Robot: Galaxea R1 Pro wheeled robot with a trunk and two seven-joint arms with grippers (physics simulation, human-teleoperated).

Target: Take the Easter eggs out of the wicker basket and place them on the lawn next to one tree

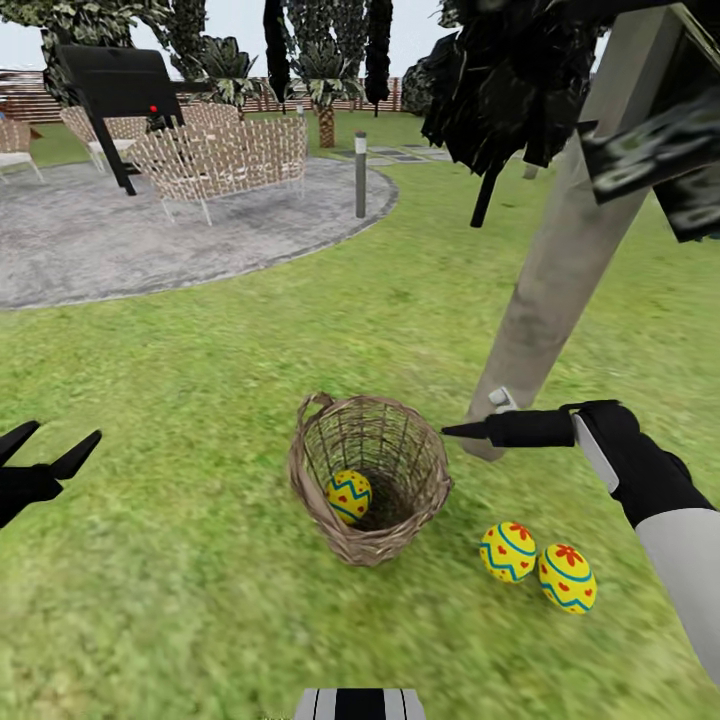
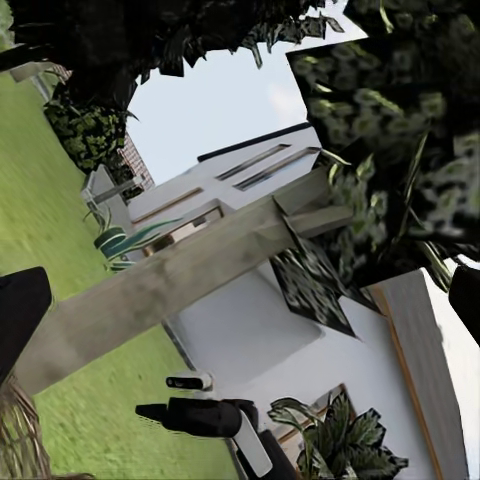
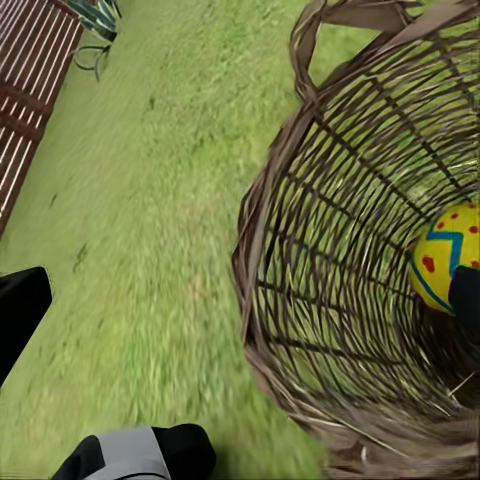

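Note:
The brown wicker basket [image 1: 372,478] stands upright on the lawn [image 1: 180,560], its mouth facing up. One yellow Easter egg [image 1: 349,496] with blue zigzags rests inside it, and the right wrist view sees it through the open mouth. Two more eggs [image 1: 508,551] [image 1: 567,578] lie together on the grass to the right, close to the foot of the grey-beige tree [image 1: 570,250]. My right gripper [image 1: 450,432] hovers at the basket's right rim, open and empty, with its fingers [image 3: 20,310] wide apart. At far left my left gripper [image 1: 68,432] is open and empty.
A grey round patio [image 1: 150,245] with pale lattice chairs [image 1: 220,155] and a black grill [image 1: 115,85] lies behind on the left. A short post light [image 1: 360,175] stands at its edge. Dark foliage [image 1: 510,90] hangs overhead at right. A slat fence [image 3: 30,90] borders the grass.

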